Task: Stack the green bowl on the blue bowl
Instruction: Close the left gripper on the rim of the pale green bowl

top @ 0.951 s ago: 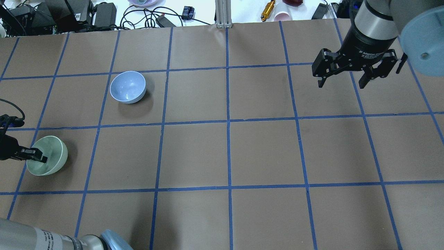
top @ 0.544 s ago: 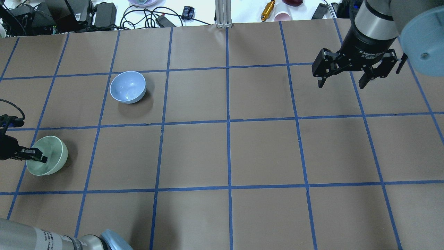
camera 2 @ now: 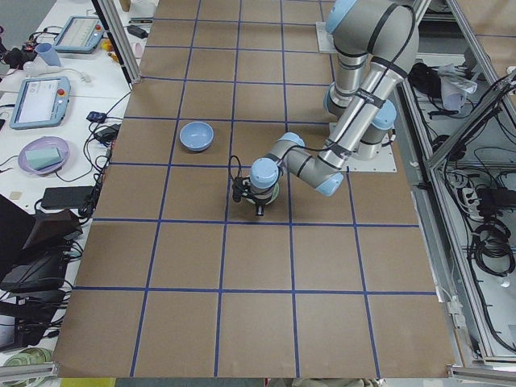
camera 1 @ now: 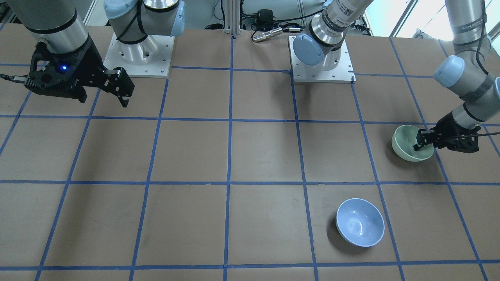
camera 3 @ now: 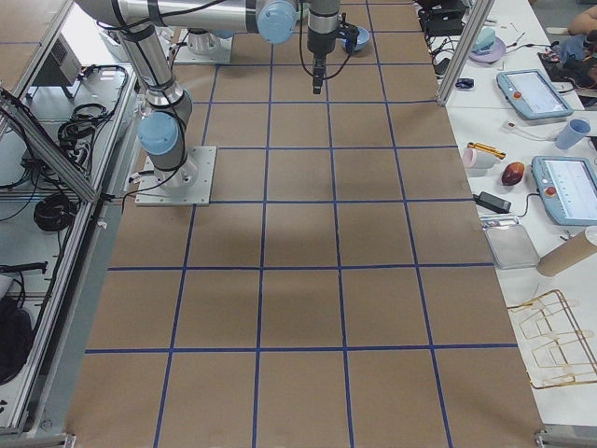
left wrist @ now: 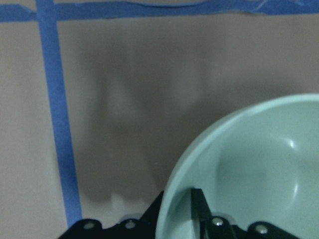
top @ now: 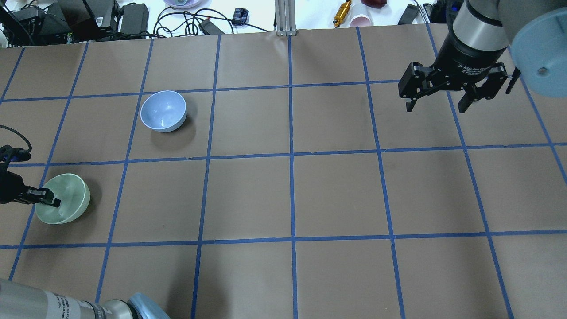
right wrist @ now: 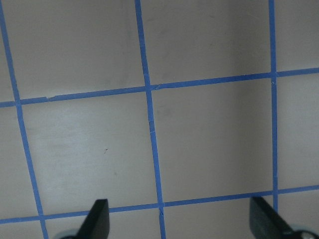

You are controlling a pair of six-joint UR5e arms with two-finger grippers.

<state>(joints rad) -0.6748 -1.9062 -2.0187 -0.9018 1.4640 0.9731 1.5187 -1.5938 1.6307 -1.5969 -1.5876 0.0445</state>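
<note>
The pale green bowl (top: 66, 200) is at the table's left side, also in the front view (camera 1: 406, 142) and the left wrist view (left wrist: 259, 164). My left gripper (top: 52, 199) is shut on its rim, one finger (left wrist: 198, 204) inside the bowl and one outside. The bowl looks slightly tipped. The light blue bowl (top: 163, 110) stands upright and empty about one grid square farther away and to the right, also in the front view (camera 1: 360, 222). My right gripper (top: 436, 106) is open and empty, hovering above the far right of the table.
The brown table top (top: 292, 195) carries a blue tape grid. Cables, power bricks and small items (top: 133, 17) lie beyond the far edge. The arm bases (camera 1: 136, 54) stand at the near edge, seen in the front view.
The green bowl has shifted slightly to the right with my left gripper on its rim and looks a little more tipped. The right arm and the blue bowl have not moved.
</note>
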